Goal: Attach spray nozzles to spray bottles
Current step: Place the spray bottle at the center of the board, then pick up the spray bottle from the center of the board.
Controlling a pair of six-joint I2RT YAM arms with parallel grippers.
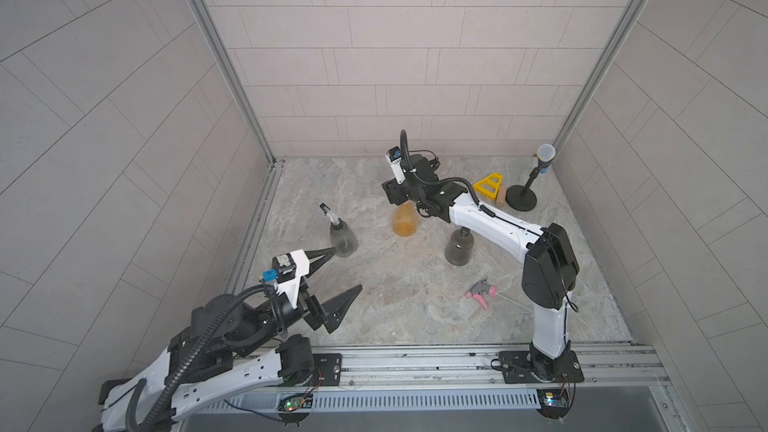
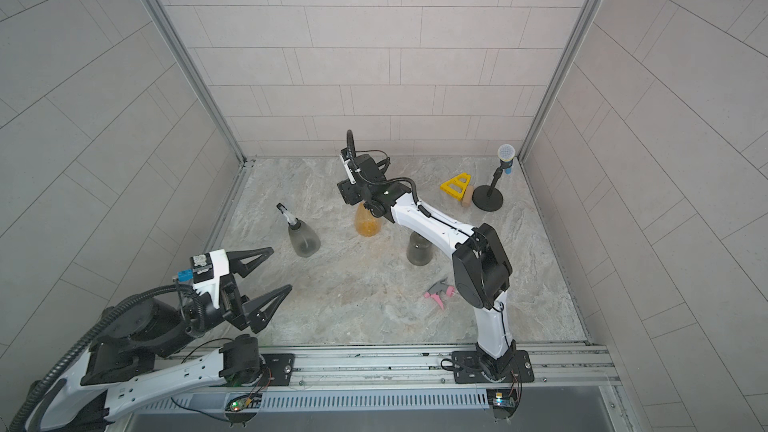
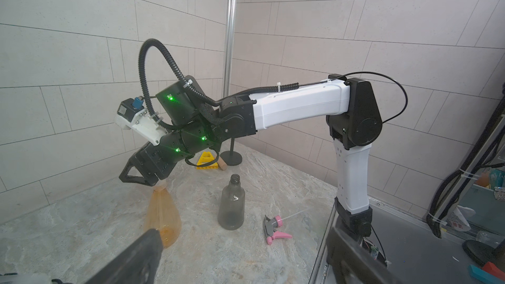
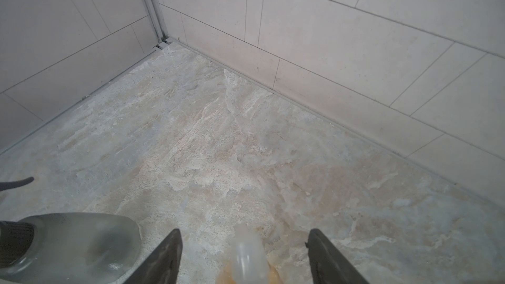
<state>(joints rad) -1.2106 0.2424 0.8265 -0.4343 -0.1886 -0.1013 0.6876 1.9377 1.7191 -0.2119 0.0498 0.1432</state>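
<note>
Left gripper (image 1: 347, 268) gapes wide nearest us; beyond it we see the grey-and-pink nozzle (image 1: 481, 291) lying on the table (image 1: 415, 309), an open-necked grey bottle (image 1: 458, 251), a nozzle-topped grey bottle (image 1: 344, 239), then our right gripper (image 4: 244, 230) parted astride the whitish nozzle (image 4: 247, 254) atop the amber bottle (image 1: 404, 222).

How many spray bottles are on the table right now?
3: a nozzle-topped grey bottle by the left gripper, the amber bottle under the right gripper, an open-necked grey bottle beside the right arm.

A robot test cell: tiled panel walls (image 1: 374, 56), aluminium frame posts (image 1: 220, 56), marbled tabletop (image 1: 395, 305).
</note>
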